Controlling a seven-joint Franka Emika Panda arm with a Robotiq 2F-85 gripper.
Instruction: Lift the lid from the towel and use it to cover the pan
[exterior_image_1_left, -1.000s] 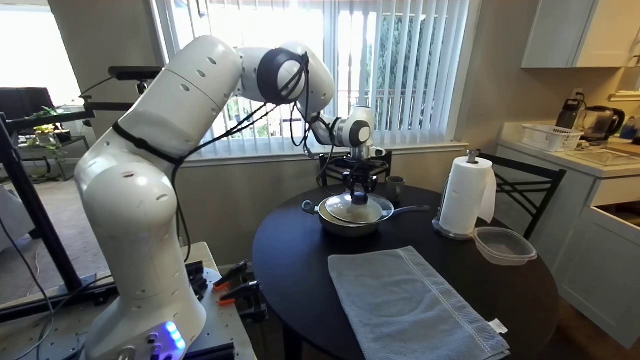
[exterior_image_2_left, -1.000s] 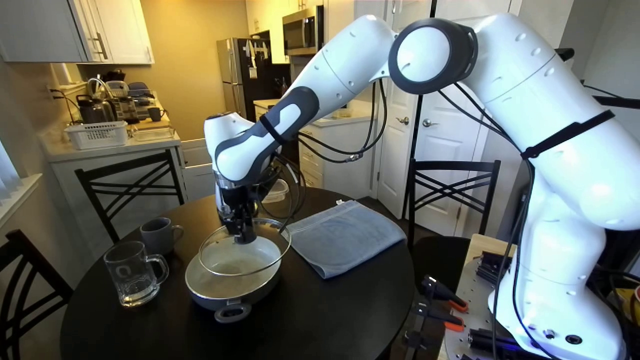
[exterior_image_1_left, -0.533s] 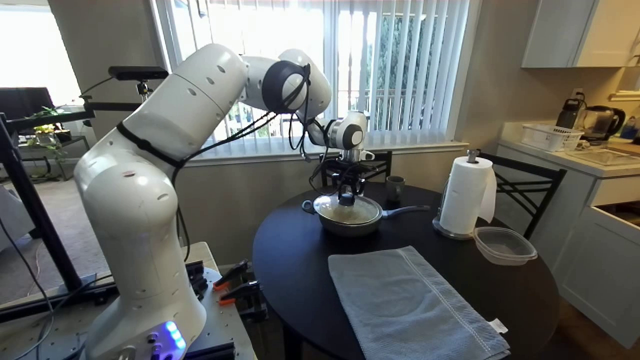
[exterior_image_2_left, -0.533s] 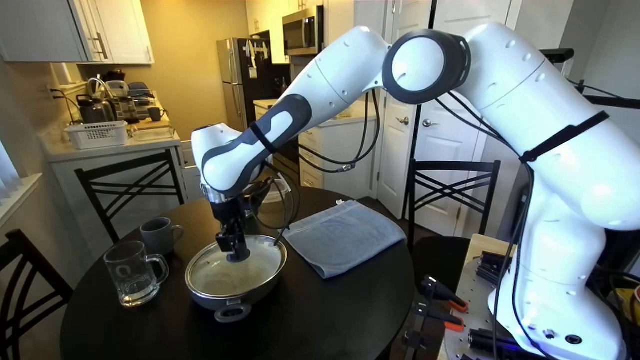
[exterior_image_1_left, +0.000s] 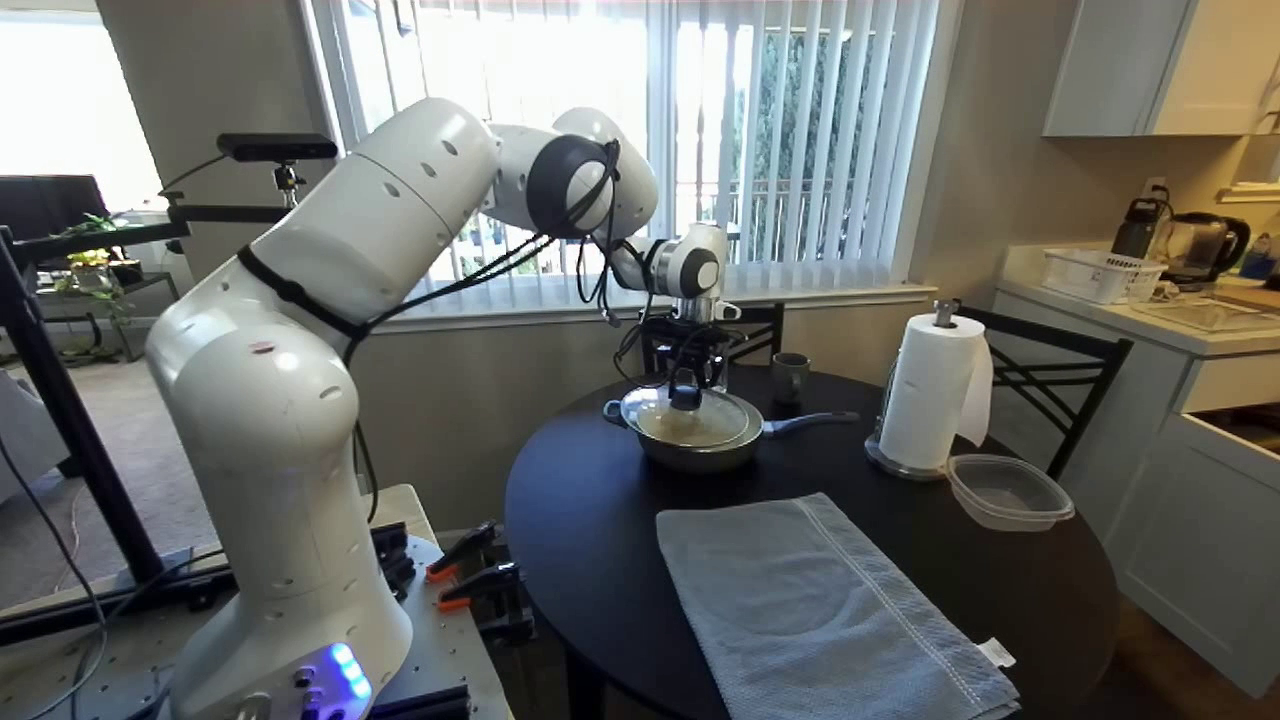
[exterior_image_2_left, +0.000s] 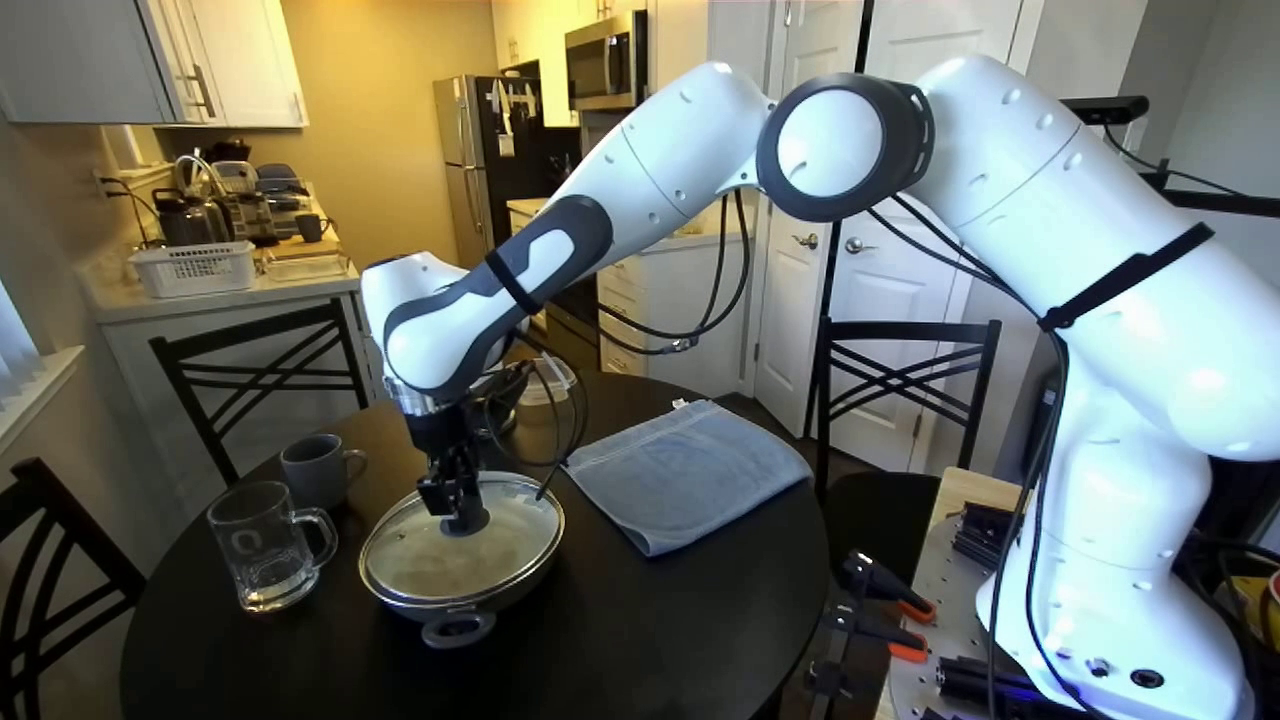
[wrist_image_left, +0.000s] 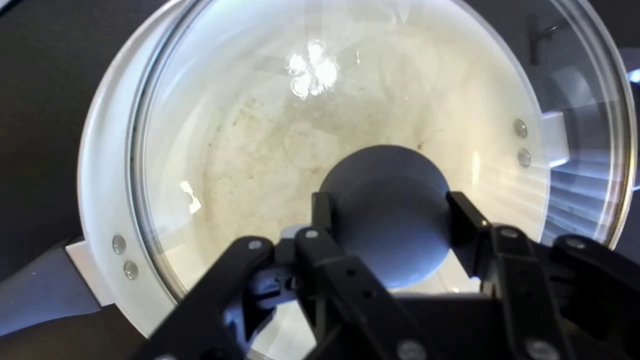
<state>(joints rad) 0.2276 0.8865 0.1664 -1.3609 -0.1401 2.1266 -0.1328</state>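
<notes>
White and jointed, the robot arm (exterior_image_1_left: 270, 430) stands off the left edge of the round dark table (exterior_image_1_left: 590, 570) in an exterior view. Toward the far edge sits the pan (exterior_image_1_left: 700, 462), with the glass lid (exterior_image_1_left: 690, 427) over it, off-centre: the wrist view shows it jutting past the pan opposite the long handle (wrist_image_left: 42, 295). The jaws grip the lid's dark knob (wrist_image_left: 390, 220) from both sides. I cannot tell whether the lid touches the pan's rim. Next, a grey mug (exterior_image_1_left: 790, 378) stands near the far edge. The blue-grey towel (exterior_image_1_left: 820, 600) lies flat toward the near edge; a paper roll (exterior_image_1_left: 935, 395) stands upright, and a clear tub (exterior_image_1_left: 1000, 515) sits by the right edge.
</notes>
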